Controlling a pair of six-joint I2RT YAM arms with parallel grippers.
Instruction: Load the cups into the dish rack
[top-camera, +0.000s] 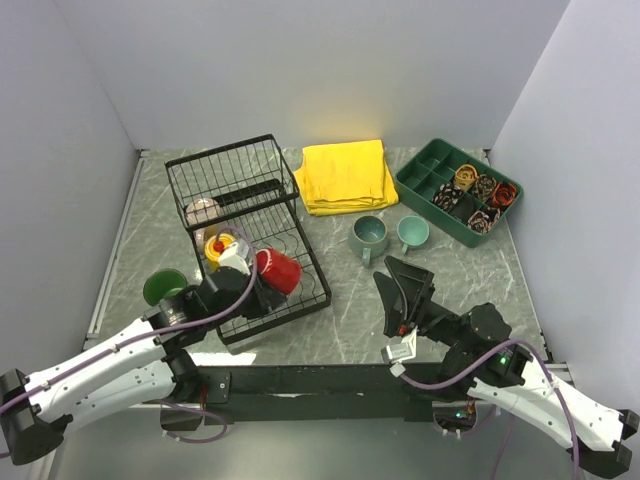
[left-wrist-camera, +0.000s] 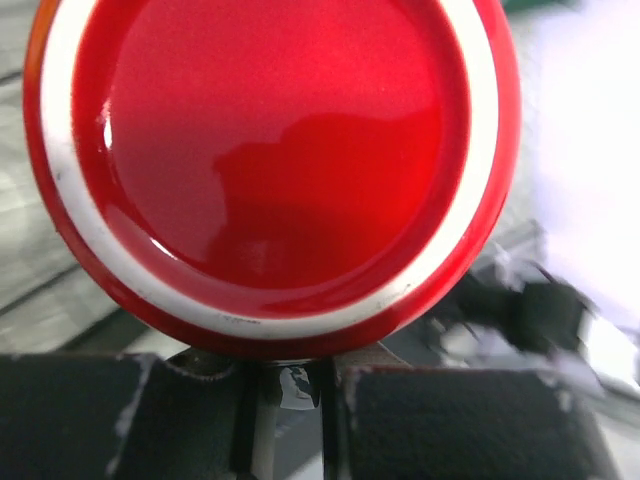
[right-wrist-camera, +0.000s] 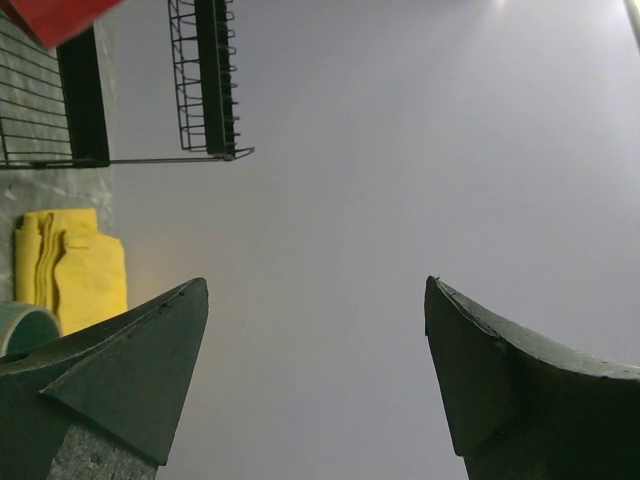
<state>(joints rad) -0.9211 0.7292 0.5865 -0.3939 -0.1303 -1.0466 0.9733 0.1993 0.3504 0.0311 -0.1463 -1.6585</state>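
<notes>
Red cup (left-wrist-camera: 270, 160), clamped in the left hand (left-wrist-camera: 288, 395), juts forward over the dish rack (top-camera: 232, 180).

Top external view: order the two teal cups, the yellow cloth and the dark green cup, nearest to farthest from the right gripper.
1. Left teal cup and right teal cup, just beyond the right gripper: too close to call.
2. Yellow cloth, back centre.
3. Dark green cup, far left.

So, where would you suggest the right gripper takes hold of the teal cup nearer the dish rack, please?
Probably by its rim, from above: the teal cup stands upright, mouth open, so one finger of the open right gripper can go inside. Take the near wall; the second teal cup stands close on its right.
</notes>
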